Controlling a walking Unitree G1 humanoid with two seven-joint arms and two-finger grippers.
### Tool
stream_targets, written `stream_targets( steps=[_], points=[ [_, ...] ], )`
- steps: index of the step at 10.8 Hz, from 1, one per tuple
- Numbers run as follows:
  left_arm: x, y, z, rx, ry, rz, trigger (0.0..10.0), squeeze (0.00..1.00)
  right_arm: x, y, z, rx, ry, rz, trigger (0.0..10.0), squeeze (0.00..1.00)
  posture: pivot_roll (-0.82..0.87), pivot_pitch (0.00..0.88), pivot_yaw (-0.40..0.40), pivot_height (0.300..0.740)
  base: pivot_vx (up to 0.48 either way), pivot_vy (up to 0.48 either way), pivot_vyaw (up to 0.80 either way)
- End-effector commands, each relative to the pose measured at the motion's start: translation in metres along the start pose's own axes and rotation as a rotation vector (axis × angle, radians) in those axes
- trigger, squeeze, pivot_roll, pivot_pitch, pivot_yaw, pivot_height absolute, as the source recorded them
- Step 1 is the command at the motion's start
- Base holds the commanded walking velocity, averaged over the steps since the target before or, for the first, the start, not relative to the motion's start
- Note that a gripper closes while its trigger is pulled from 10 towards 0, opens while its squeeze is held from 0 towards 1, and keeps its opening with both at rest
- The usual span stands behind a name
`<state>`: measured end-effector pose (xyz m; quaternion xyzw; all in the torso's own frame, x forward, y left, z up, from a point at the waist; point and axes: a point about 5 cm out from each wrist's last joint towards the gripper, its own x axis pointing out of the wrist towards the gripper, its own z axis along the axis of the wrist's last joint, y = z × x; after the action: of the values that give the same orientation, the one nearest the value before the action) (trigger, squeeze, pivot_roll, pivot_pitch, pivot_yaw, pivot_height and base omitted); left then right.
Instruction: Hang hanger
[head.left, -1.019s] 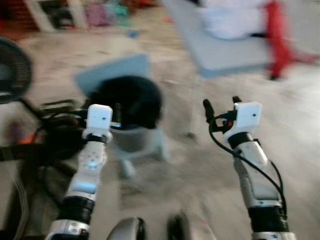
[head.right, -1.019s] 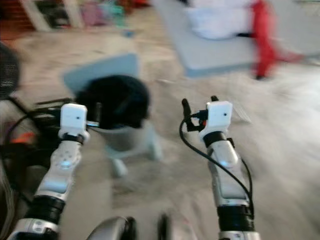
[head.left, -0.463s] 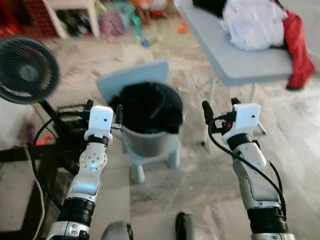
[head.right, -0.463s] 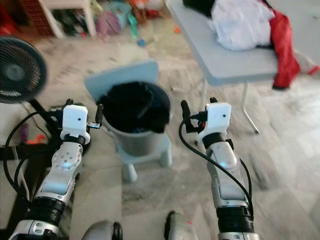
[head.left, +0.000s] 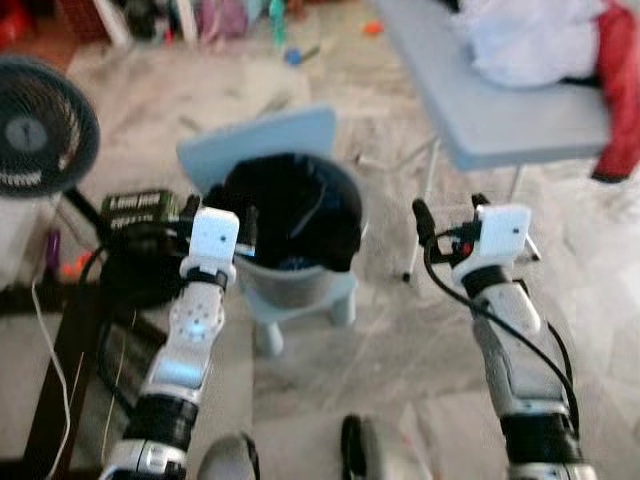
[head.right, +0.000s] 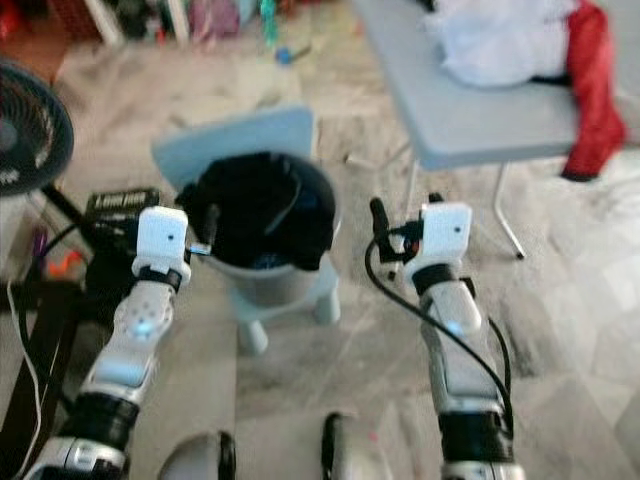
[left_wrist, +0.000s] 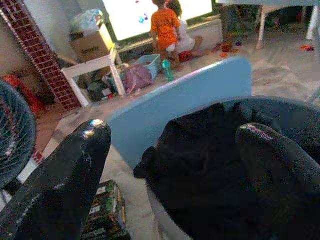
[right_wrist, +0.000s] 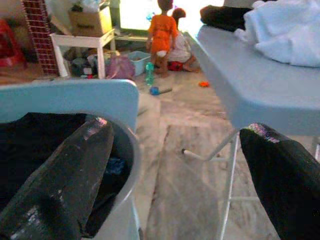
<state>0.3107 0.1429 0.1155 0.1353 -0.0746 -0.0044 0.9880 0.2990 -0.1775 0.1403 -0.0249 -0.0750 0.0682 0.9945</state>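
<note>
- Grey plastic makes the one round bucket (head.left: 300, 275), and it sits on one small pale blue chair (head.left: 262, 150).
- Black clothes (head.left: 290, 215) fill the bucket to the top and hang over its rim. A bit of blue cloth peeks out low down.
- I count two silver arms. The left end effector (head.left: 215, 215) is held up just beside the bucket, near its rim, with its two black fingers (left_wrist: 60, 185) wide apart and nothing between them.
- The right end effector (head.left: 450, 215) is held up between the bucket and the desk (head.left: 500, 110). Its two fingers (right_wrist: 60, 180) are wide apart too, and it holds nothing.
- One grey desk stands on thin metal legs. On it lie one white pile of cloth (head.left: 530, 45) and one red cloth (head.left: 622, 90) that hangs over the edge. One dark thing (right_wrist: 225, 15) lies at the far end.
- One black fan (head.left: 35, 125) stands at the robot's left, cut off by the edge of the picture. One dark box with a label (head.left: 140, 205) lies below it, and its words are too blurry to read.
- Far back, two small people (right_wrist: 162, 35) sit and stand by a bright TV screen, near one white bench (right_wrist: 82, 42) and some toys.
- I cannot make out a hanger anywhere; the head pictures are a little blurry.
</note>
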Motion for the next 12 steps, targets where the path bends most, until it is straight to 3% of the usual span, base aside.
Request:
stream_targets(
  steps=[1,11,12],
  points=[
    [-0.001,0.0013,0.0033,0.0,-0.019,0.002,10.0,0.0,-0.0016,0.0003,0.0012,0.0,-0.006,0.005,10.0,0.0,-0.08,0.164,-0.011,0.74,0.337,0.0,0.0],
    [0.0001,0.001,0.0028,0.016,-0.018,-0.009,10.0,0.0,-0.0003,0.0036,0.0052,-0.019,-0.022,0.031,10.0,0.0,-0.08,0.17,-0.011,0.74,0.417,0.076,0.0],
    [0.0008,-0.0007,0.0001,0.027,0.0,-0.014,10.0,0.0,-0.0005,0.0035,0.0053,-0.02,-0.023,0.031,10.0,0.0,-0.08,0.17,-0.011,0.74,0.0,0.0,0.0]
  ],
)
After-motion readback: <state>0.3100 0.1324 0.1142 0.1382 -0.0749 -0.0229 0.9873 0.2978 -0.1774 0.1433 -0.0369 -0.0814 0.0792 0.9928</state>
